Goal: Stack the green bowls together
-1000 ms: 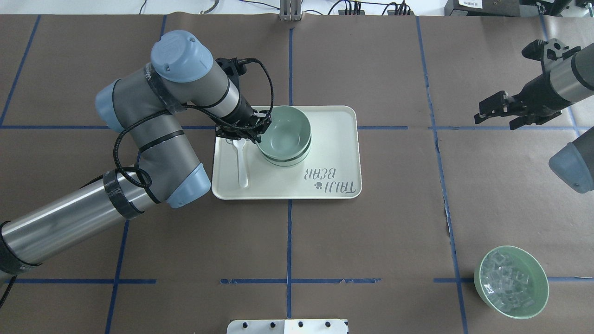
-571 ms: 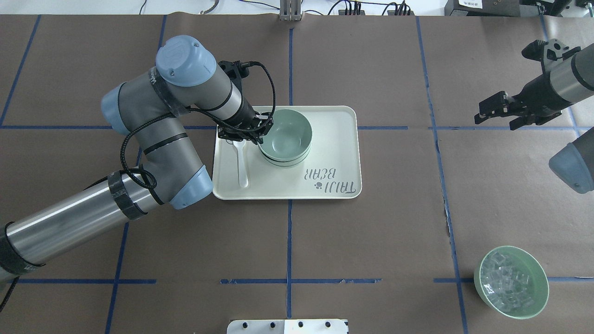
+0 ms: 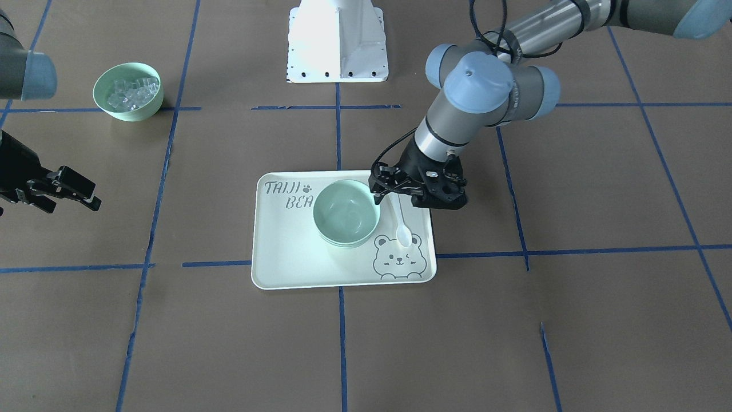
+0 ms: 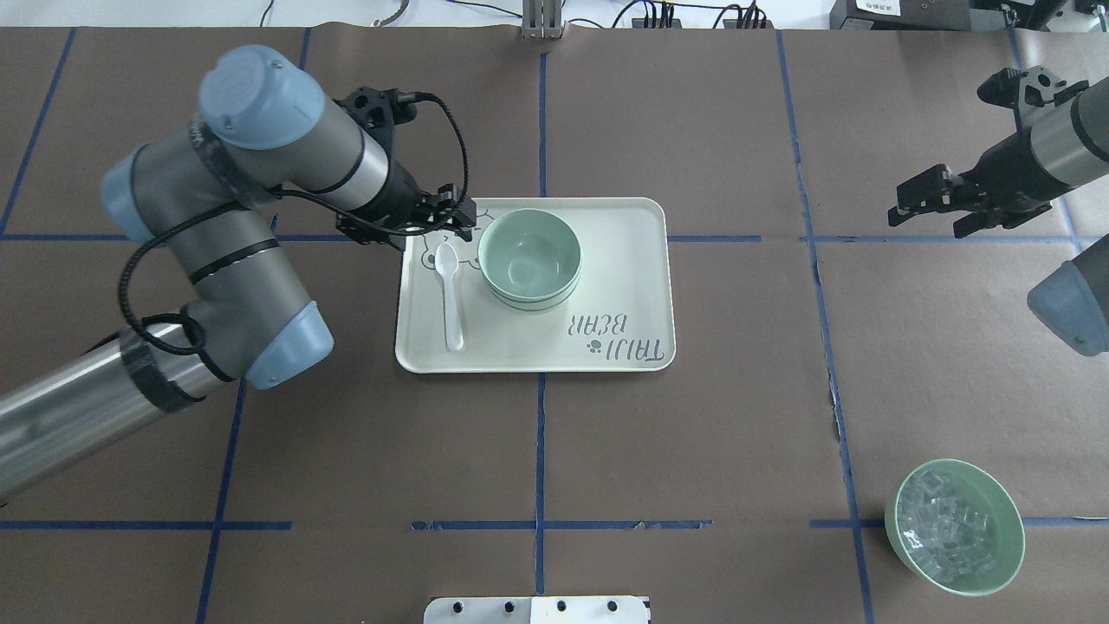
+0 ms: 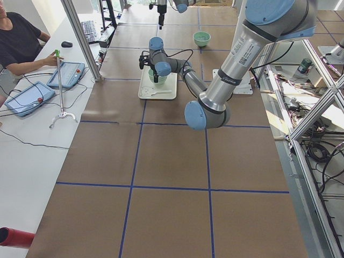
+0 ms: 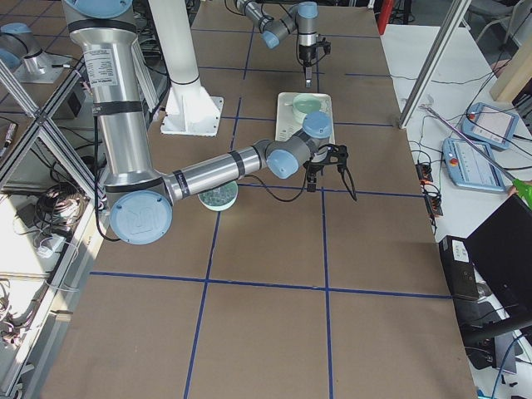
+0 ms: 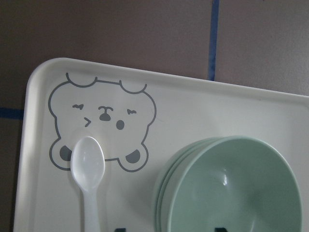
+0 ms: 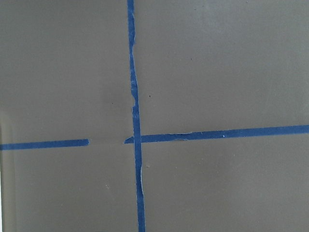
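Observation:
The green bowls (image 4: 529,258) sit nested in one stack on the pale tray (image 4: 624,277); several rims show at its side. The stack also shows in the front view (image 3: 346,213) and the left wrist view (image 7: 236,191). My left gripper (image 4: 457,222) is open and empty, just left of the stack above the tray's far-left corner, apart from the bowls; it also shows in the front view (image 3: 394,197). My right gripper (image 4: 925,211) is open and empty, far to the right above bare table.
A white plastic spoon (image 4: 449,295) lies on the tray left of the stack, its bowl end on the printed bear face (image 7: 102,118). A matching green bowl with clear cubes (image 4: 954,526) stands at the near right. The robot's base plate (image 3: 337,40) is at the near edge.
My left gripper has let go of the top bowl's rim and moved back to the left. The top bowl has settled lower into the stack. The right arm has barely moved.

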Available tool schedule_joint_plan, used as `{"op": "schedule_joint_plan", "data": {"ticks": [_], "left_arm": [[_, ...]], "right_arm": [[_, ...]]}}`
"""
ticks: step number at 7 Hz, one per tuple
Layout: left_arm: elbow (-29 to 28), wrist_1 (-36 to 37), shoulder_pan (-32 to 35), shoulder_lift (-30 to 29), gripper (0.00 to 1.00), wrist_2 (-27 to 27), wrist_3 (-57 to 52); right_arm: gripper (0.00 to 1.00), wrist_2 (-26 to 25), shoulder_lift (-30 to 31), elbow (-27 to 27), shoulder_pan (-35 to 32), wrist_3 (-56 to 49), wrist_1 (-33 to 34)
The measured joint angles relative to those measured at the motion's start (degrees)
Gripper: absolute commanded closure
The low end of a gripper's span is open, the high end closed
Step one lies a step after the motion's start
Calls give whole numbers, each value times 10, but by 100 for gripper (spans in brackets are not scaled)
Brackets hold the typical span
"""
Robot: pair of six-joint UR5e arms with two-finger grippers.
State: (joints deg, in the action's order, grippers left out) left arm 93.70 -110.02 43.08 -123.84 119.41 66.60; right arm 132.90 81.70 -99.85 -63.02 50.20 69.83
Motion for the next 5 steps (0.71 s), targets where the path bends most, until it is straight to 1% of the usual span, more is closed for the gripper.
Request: {"op": "schedule_joint_plan", "data": {"ticks": [1, 2, 3, 4, 5], "left_arm": [[50, -1, 33, 65, 0, 4, -73], [86, -4, 83, 136, 0, 24, -170], [100, -6, 150, 198, 0, 60, -287], [99, -4, 224, 251, 0, 89, -410], [80, -1, 295, 285, 0, 104, -521]], "right_arm": [[0, 1, 9, 2, -19, -22, 3], [0, 1, 25, 6, -48, -80, 14], [0, 0, 39, 10, -87, -176, 54], [0, 0, 44, 14, -132, -296, 123], [0, -1, 44, 25, -172, -404, 183]]}}
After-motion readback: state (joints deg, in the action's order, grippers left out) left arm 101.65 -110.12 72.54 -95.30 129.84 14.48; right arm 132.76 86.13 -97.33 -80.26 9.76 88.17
